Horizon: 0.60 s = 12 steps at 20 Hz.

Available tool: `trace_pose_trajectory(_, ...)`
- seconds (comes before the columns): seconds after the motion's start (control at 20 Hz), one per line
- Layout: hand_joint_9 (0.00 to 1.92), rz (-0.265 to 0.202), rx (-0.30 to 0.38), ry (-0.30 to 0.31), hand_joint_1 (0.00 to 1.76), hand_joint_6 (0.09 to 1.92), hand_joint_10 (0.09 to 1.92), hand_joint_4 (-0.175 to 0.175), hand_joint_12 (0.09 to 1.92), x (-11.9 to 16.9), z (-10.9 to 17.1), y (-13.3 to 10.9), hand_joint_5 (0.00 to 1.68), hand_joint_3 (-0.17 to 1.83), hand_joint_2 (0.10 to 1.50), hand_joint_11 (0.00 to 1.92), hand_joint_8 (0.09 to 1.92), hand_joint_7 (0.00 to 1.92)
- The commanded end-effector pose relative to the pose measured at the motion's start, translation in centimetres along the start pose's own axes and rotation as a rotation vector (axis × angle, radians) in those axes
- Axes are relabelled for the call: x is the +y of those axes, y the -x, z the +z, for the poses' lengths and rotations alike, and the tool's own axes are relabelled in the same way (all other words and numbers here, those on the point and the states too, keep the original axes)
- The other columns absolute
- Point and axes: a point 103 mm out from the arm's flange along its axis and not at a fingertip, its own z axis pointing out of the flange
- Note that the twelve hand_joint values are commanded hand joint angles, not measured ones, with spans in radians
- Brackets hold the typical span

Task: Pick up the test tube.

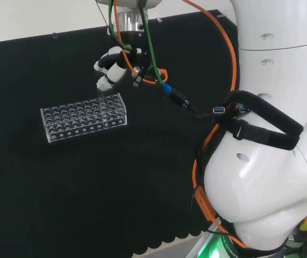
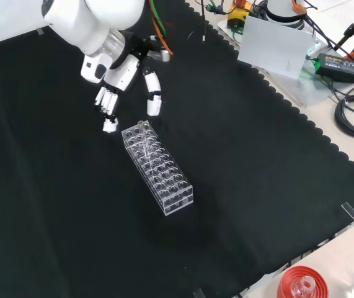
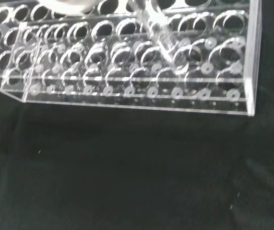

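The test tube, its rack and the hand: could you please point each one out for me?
test tube [image 2: 143, 138], front view, on its clear stem above the rack.
rack [image 2: 175, 191], front view, on its near end.
hand [image 2: 119, 76], front view, on the palm.

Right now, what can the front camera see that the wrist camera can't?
The front view alone shows the hand hovering above the far end of the rack, fingers relaxed, plus a red ribbed ring at the cloth's near edge. The wrist view alone shows the rack's round holes close up, with the test tube leaning in one. Both views share the clear rack and the black cloth.
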Motion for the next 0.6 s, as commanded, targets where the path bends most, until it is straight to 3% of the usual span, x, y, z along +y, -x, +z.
trace_pose_trajectory(0.05,0.28,-0.018,0.039,0.004,0.80,0.09,0.96,-0.038,1.58,-1.7,1.4,-1.9,0.24,0.44,0.73,0.01,0.83,0.20)
trace_pose_trajectory(0.35,0.29,-0.043,0.051,-0.007,0.82,0.09,0.95,-0.041,1.58,-1.3,2.4,-3.4,0.25,0.44,0.72,0.03,0.84,0.23)
trace_pose_trajectory(0.6,0.34,-0.023,0.045,-0.015,0.86,0.09,0.93,-0.048,1.56,0.2,3.2,-3.4,0.30,0.46,0.70,0.07,0.83,0.31)
